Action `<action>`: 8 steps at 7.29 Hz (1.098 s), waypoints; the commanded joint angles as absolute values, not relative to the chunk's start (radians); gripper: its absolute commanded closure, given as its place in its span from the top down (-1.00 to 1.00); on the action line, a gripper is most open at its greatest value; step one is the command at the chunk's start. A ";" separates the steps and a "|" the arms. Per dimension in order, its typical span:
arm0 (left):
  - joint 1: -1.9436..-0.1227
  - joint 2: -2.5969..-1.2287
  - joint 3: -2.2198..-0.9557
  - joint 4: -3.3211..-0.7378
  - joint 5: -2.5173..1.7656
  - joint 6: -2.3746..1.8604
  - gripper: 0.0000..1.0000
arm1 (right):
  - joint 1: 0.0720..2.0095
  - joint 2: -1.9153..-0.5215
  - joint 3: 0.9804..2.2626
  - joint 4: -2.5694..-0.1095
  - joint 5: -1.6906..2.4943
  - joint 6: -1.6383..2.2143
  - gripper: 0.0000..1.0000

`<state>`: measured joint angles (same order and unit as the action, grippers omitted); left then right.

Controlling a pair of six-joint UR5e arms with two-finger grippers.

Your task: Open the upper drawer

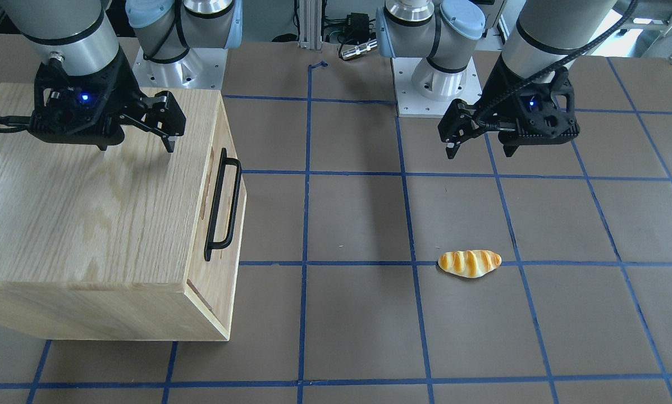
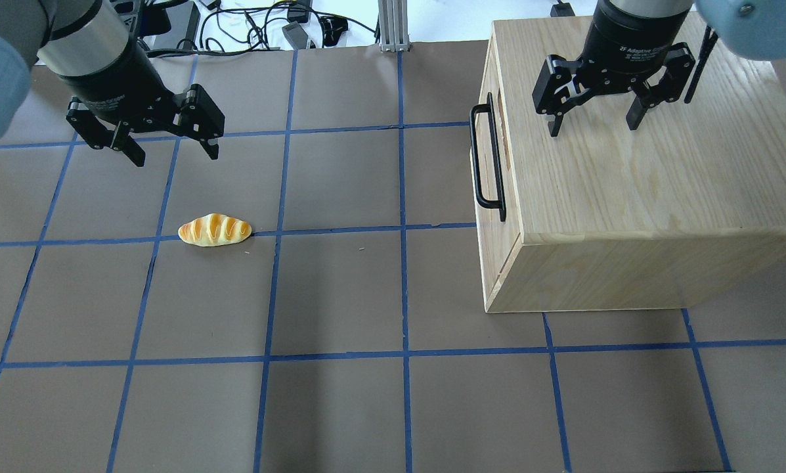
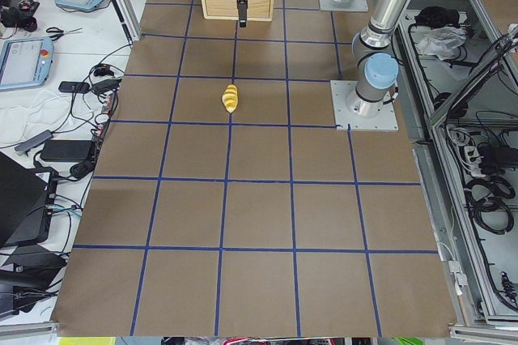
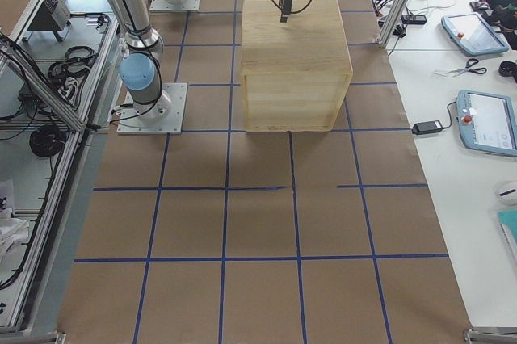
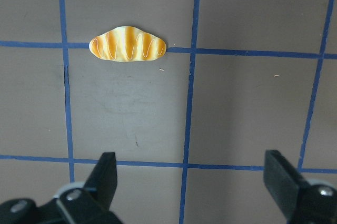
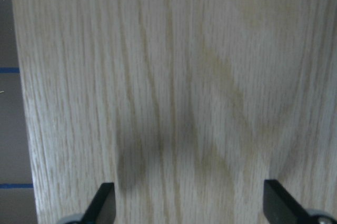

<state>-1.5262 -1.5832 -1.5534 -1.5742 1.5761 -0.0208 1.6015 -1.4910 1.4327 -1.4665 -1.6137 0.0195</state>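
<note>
Overhead exterior: approach step. Right gripper hovers open over cabinet; next, hold still while the left gripper moves. Left gripper open.

cabinet: pale oak wood grain
drawer handle: black
bread roll: golden yellow, orange-brown stripes
table: brown, blue tape grid

The upper drawer has a light wood front with one long black handle. It is shut, at the middle left of the front-facing view.
</note>
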 commanded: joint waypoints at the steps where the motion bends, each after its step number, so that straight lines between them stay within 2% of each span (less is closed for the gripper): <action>1: -1.522 -1.591 -1.551 -1.574 1.572 -0.021 1.00 | 1.601 -1.491 1.433 -1.466 -1.615 0.018 1.00; 6: -1.522 -1.615 -1.551 -1.510 1.562 -0.034 1.00 | 1.601 -1.491 1.433 -1.466 -1.614 0.020 1.00; 8: -1.569 -1.635 -1.551 -1.454 1.425 -0.159 1.00 | 1.601 -1.491 1.433 -1.466 -1.614 0.018 1.00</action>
<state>-1.5417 -1.6198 -1.5515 -1.4852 1.4850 -0.0849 1.6015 -1.4910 1.4330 -1.4665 -1.6137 0.0196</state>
